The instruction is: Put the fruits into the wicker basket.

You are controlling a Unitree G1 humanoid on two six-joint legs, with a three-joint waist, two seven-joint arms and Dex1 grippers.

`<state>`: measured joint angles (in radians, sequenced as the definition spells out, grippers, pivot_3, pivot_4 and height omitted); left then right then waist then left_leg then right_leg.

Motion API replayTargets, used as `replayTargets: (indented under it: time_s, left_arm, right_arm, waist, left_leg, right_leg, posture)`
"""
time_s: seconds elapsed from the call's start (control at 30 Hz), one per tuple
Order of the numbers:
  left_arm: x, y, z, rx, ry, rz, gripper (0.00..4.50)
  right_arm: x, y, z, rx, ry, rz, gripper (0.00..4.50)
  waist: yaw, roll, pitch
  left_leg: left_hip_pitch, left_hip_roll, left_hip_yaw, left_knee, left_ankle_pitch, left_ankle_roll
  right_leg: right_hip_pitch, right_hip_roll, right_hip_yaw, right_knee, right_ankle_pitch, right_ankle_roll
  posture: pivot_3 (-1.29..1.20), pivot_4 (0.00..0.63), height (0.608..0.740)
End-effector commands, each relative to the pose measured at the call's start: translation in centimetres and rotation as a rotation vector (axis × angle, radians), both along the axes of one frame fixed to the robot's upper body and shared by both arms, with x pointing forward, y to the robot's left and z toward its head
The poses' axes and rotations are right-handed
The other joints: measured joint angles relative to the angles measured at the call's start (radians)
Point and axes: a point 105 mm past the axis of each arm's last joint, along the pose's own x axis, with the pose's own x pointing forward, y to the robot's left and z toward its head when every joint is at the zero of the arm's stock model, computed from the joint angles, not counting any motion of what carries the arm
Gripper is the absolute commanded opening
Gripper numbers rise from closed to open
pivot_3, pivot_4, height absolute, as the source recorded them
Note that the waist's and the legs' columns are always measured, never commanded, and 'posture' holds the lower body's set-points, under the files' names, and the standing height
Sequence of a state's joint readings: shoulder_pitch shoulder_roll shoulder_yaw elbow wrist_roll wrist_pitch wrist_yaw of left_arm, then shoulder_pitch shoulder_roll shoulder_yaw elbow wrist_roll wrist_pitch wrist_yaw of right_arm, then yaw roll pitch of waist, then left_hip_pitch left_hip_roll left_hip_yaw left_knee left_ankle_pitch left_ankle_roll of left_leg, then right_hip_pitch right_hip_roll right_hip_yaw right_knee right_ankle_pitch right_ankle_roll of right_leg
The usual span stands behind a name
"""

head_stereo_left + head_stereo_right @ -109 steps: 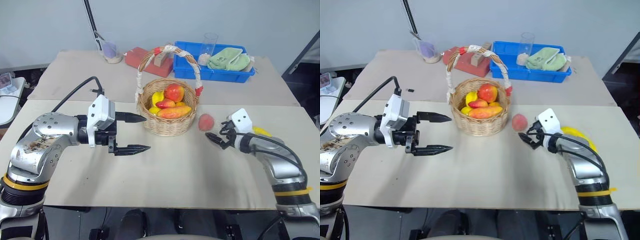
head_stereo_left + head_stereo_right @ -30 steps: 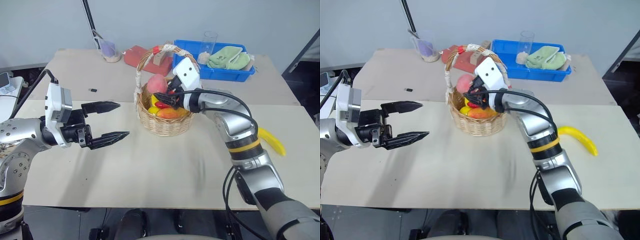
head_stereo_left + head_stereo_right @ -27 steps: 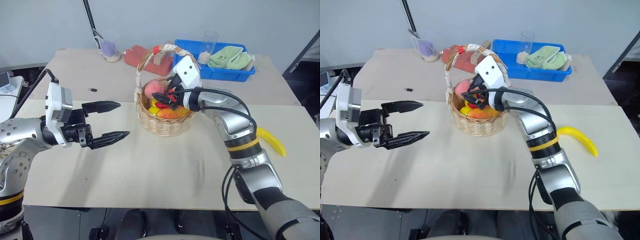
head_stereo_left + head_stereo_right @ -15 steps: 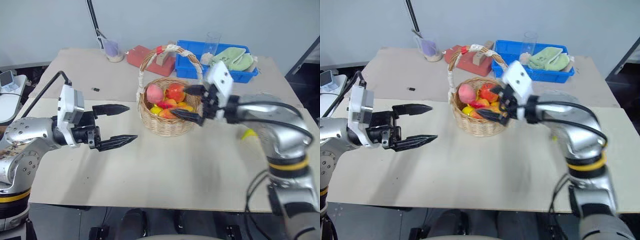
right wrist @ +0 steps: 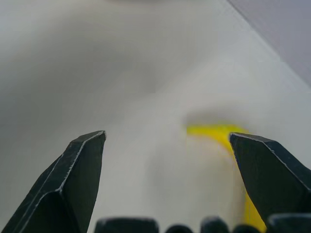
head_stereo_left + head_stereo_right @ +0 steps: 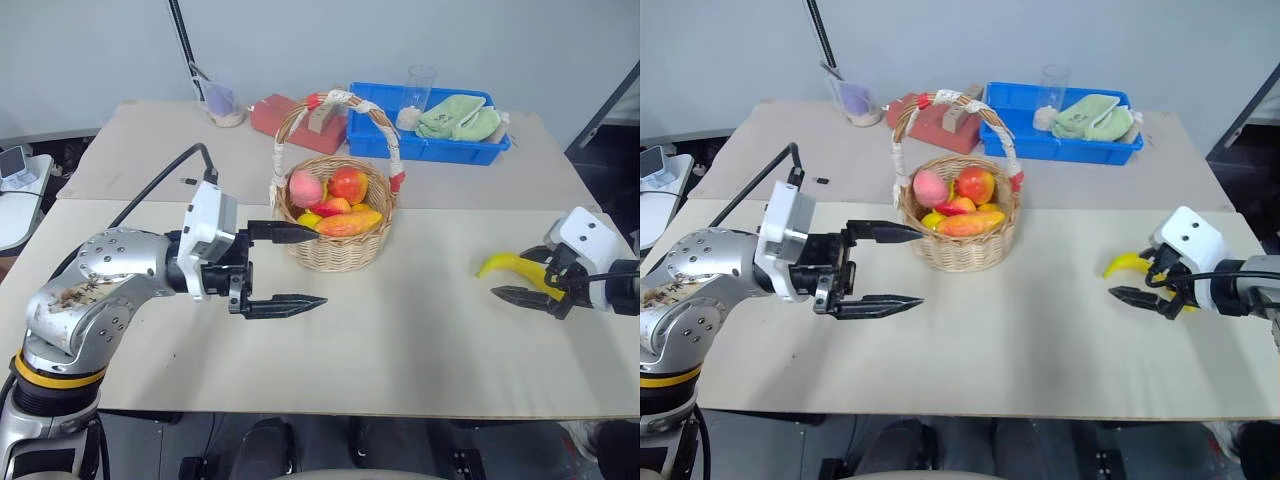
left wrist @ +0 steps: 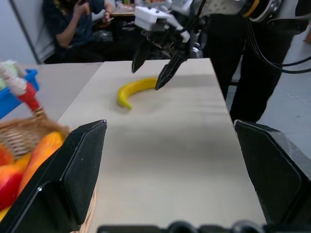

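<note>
The wicker basket (image 6: 335,248) stands mid-table and holds the pink-red peach (image 6: 305,187), the orange-yellow mango (image 6: 349,222) and other fruit. On the table at the right lies the yellow banana (image 6: 503,264), also in the left wrist view as banana (image 7: 136,89). My right gripper (image 6: 512,277) is open just over the banana, one finger on each side of it; I cannot tell if it touches. In its own wrist view the banana (image 5: 224,134) lies toward one finger. My left gripper (image 6: 320,266) is open and empty, level, just left of the basket's front.
A blue plastic tray (image 6: 375,140) with a green cloth (image 6: 458,117) and a glass (image 6: 420,88) sits behind the basket, beside a red box (image 6: 270,112) and a cup (image 6: 221,103). The table's right edge is close behind my right gripper. A person (image 7: 80,19) sits beyond the table.
My right gripper opened, left the peach in the basket and swung far right and down to the banana. My left gripper moved right, closer to the basket.
</note>
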<state>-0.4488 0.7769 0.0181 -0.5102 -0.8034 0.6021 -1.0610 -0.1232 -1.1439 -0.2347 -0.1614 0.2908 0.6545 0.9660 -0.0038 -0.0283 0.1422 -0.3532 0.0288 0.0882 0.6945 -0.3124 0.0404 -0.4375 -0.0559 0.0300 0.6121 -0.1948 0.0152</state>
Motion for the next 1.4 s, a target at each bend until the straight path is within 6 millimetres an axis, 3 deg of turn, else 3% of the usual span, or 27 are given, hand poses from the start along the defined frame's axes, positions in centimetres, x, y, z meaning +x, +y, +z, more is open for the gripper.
replayTargets:
  time_s: [0.03,0.27,0.53,1.0,1.1,1.4]
  left_arm:
    - [-0.2,-0.7,0.1,0.010,-0.020,-0.033,4.50]
    - [0.5,-2.0,0.1,0.000,-0.029,-0.055,4.50]
    - [0.8,-2.9,0.0,-0.001,-0.032,-0.087,4.50]
    - [0.9,-3.2,-0.1,-0.010,-0.028,-0.095,4.50]
    - [1.1,-3.1,-0.2,-0.008,-0.028,-0.097,4.50]
    - [1.4,-2.5,-0.5,-0.002,-0.019,-0.086,4.50]
  right_arm:
    - [0.7,-2.6,0.0,-0.044,-0.049,-0.092,4.47]
    - [3.3,-5.5,-2.2,-0.037,-0.041,-0.230,4.47]
    - [5.3,-6.6,-3.9,0.000,-0.017,-0.338,4.47]
    - [4.6,-7.1,-4.2,0.076,-0.031,-0.363,4.47]
    - [4.5,-7.2,-4.4,0.113,-0.017,-0.394,3.68]
    - [3.7,-6.3,-4.2,0.152,-0.002,-0.368,0.53]
  waist:
    - [-0.001,0.000,0.000]
    - [-0.010,0.000,0.000]
    - [-0.009,0.000,0.000]
    - [-0.009,0.001,0.000]
    - [-0.009,0.001,0.000]
    - [-0.009,0.001,0.000]
  left_leg:
    - [0.000,0.000,0.000,0.000,0.000,0.000]
    - [0.000,-0.002,0.001,0.001,0.000,0.000]
    - [0.000,-0.002,0.001,0.000,0.000,0.000]
    - [0.000,-0.001,0.001,0.000,0.000,0.000]
    - [0.000,-0.001,0.001,0.000,0.000,0.000]
    - [0.000,-0.001,0.001,0.000,0.000,0.001]
  right_leg:
    - [0.000,0.000,0.000,0.000,0.000,0.000]
    - [0.000,0.000,0.004,-0.001,0.001,-0.001]
    - [-0.001,0.000,0.005,-0.001,0.001,-0.001]
    - [0.000,0.000,0.006,0.000,0.001,0.000]
    - [0.000,0.000,0.006,0.000,0.001,0.000]
    - [0.000,0.000,0.006,0.000,0.001,0.000]
  posture:
    - [0.00,0.150,0.726]
    - [0.00,0.150,0.726]
    - [0.00,0.150,0.726]
    - [0.00,0.150,0.726]
    - [0.00,0.150,0.726]
    - [0.00,0.150,0.726]
